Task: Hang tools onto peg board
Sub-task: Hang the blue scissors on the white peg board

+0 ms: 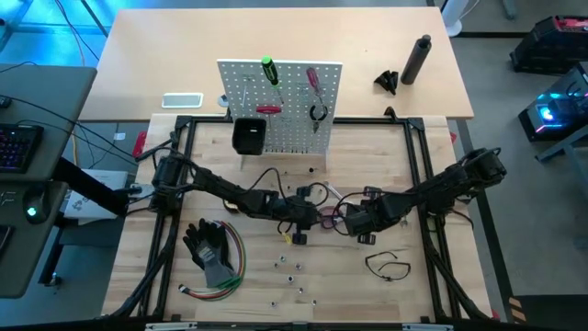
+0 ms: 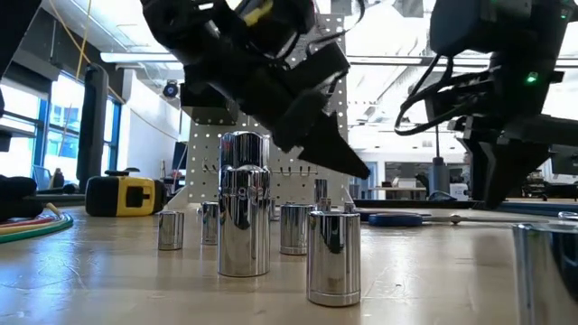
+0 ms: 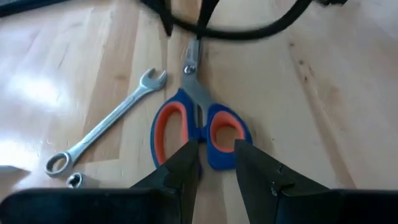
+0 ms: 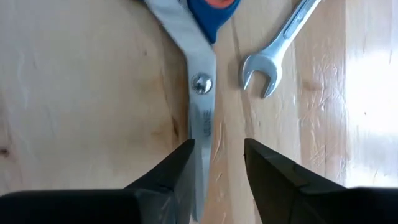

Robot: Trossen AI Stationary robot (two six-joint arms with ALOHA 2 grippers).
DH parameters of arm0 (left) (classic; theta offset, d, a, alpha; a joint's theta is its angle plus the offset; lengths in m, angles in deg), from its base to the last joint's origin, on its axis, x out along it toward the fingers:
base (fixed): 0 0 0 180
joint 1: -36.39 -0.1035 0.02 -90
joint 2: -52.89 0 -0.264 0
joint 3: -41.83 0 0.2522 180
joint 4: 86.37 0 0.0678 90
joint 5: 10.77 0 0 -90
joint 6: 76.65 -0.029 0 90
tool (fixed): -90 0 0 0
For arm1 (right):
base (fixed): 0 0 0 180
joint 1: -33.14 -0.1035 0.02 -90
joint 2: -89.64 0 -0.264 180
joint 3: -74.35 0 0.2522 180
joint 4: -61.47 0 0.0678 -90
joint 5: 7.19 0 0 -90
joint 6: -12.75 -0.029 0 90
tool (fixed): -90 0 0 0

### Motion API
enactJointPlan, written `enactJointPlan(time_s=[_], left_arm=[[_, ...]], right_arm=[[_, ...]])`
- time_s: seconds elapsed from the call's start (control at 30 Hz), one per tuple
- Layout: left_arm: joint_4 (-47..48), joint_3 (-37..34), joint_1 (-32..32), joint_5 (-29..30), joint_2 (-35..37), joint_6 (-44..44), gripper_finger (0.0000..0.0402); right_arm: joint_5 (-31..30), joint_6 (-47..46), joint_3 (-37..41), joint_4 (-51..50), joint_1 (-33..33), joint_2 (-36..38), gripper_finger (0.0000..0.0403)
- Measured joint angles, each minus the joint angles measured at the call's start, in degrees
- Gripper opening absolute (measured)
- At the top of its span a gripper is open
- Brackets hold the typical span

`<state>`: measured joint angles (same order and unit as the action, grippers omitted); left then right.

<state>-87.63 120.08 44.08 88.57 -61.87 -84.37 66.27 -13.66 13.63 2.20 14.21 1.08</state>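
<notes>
Both arms meet mid-surface (image 1: 129,276), well clear of the black frame rails on each side, with bare wood all around them. Toward 6 o'clock a scatter of small metal sockets (image 1: 292,269) sits in the open wood, a pair of black gloves (image 1: 209,246) with coloured wires (image 1: 231,276) lies at about 8, and a thin black loop (image 1: 388,266) at about 4. The peg board (image 1: 280,106) stands upright at 12, small black bin (image 1: 248,135) on its front, with a green-handled screwdriver (image 1: 269,70) and a red-handled screwdriver (image 1: 311,78) already hanging on it.

The scissors (image 3: 198,118), blue handles with orange lining, lie flat on the wood between the two grippers. The left gripper (image 3: 216,155) sits right at the handle end, its fingers spread a bit with the handle loops showing between the tips; can't tell if they actually touch. The right gripper (image 4: 217,155) is at the blade end, fingers apart on either side of the blade tips, not pinching them.

A silver wrench (image 3: 102,124) lies just beside the scissors, open jaw end near the pivot screw, ring end out near the left fingers. In the low view a yellow tape measure (image 2: 125,194) sits on the surface off at 9.
</notes>
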Motion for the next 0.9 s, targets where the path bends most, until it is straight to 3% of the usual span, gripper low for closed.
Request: enactJointPlan(time_s=[0.27, 0.53, 0.9], left_arm=[[0.0, 0.0, -0.55, -0.02, -0.74, 0.11, 0.0097], [-0.36, -0.01, -0.55, -0.02, -0.74, 0.09, 0.0097], [-0.38, 0.0, -0.55, 0.0, -0.74, 0.04, 0.0097]], right_arm=[[-1.18, -0.91, 0.0, -0.87, -1.45, 0.0, 0.0117], [-1.6, 1.42, 0.0, 0.12, -0.95, 0.0, 0.0008], [0.46, 1.39, 0.07, 1.7, -0.95, 0.0, 0.0023]])
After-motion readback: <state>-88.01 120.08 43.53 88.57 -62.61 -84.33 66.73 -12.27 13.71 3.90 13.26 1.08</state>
